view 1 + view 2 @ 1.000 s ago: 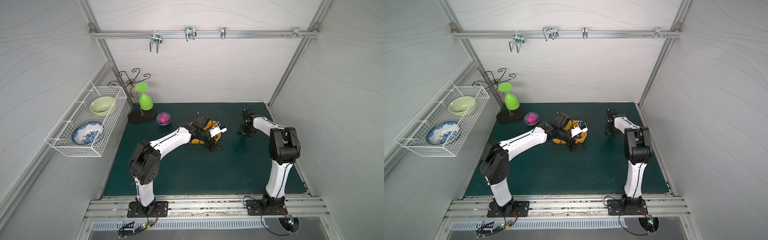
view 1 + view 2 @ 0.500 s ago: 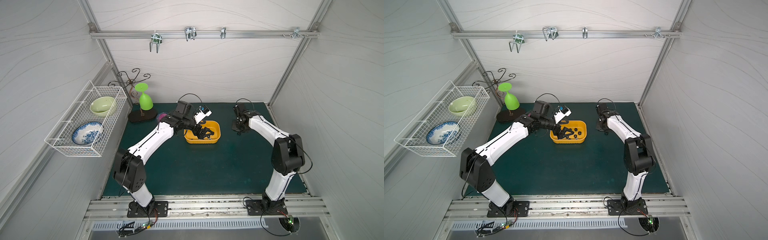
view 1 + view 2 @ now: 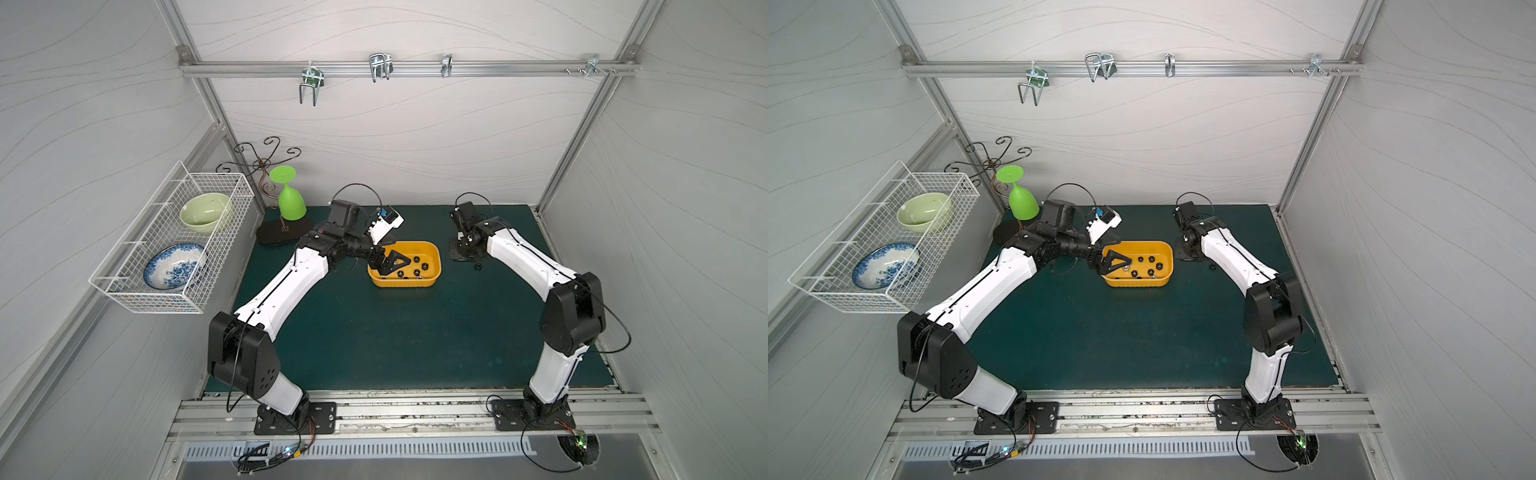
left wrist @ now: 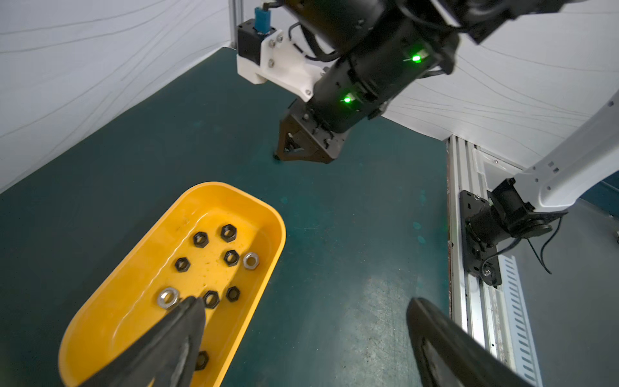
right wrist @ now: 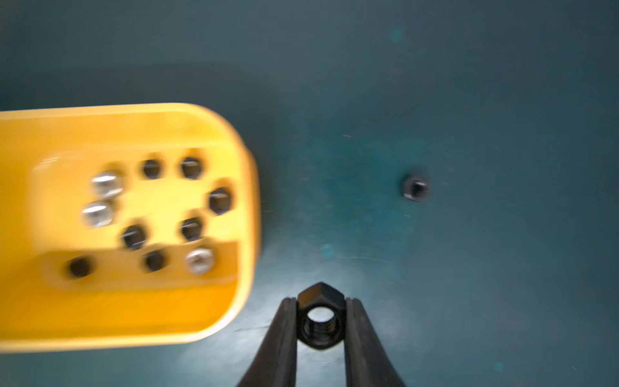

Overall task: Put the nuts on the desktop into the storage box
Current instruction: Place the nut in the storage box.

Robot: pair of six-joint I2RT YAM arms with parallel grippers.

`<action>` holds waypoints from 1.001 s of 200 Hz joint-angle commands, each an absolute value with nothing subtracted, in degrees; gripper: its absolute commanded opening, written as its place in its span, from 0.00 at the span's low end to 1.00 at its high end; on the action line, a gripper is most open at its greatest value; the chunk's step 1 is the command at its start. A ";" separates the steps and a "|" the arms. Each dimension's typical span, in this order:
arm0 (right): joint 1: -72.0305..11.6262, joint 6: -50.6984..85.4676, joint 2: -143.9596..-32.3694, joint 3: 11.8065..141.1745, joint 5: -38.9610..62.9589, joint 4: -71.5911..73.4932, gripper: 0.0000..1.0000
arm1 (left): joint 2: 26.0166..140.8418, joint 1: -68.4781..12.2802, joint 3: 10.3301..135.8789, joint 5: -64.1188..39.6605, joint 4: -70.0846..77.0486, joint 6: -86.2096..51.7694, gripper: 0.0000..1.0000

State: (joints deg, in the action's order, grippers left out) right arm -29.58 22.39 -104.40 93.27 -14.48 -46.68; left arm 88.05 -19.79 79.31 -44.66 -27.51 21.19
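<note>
Operator: Jaws on the left gripper (image 3: 394,265) are standing spread wide and gripping nothing. It is hanging over the left end of the storage box (image 3: 405,283)

Observer: And the nuts (image 4: 231,257) in there?

Operator: They are lying loose on the box floor, mostly black with a few silver, and bunching toward the middle and right end. Moving left, the right gripper (image 5: 321,303) is hovering over the desktop (image 3: 374,332), just right of the box. It is pinching a black nut (image 5: 321,339) by two opposite flats, with the hole showing open in the right wrist view

Observer: So I'm guessing it is bringing that one left to the box. What is mattering most?

Operator: I'm judging the rim to be the catch. The nut is already up clear of the wall and is needing to travel left, then down close to the floor before the grip is opening, so it isn't bouncing out. Aiming at the right end is also keeping it away from the left gripper

Observer: Anything further right?

Operator: One stray nut (image 5: 415,188), black too, is lying alone on the desktop near the right gripper, apart from the box, and I'm taking it as the next pick
</note>
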 commanded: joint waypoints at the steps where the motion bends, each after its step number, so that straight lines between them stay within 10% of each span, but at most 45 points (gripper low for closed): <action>1: -33.00 21.99 -104.35 98.37 -12.07 -48.83 0.20 | 85.38 -16.91 78.36 -46.52 -27.03 22.51 0.98; 200: -42.64 20.35 -126.98 119.74 -6.55 -41.78 0.14 | 83.64 -7.12 72.65 -32.85 -19.66 15.59 0.98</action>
State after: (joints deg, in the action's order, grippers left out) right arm -42.13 21.93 -124.25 117.71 -6.13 -45.25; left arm 81.97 -7.38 73.52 -36.62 -25.67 17.06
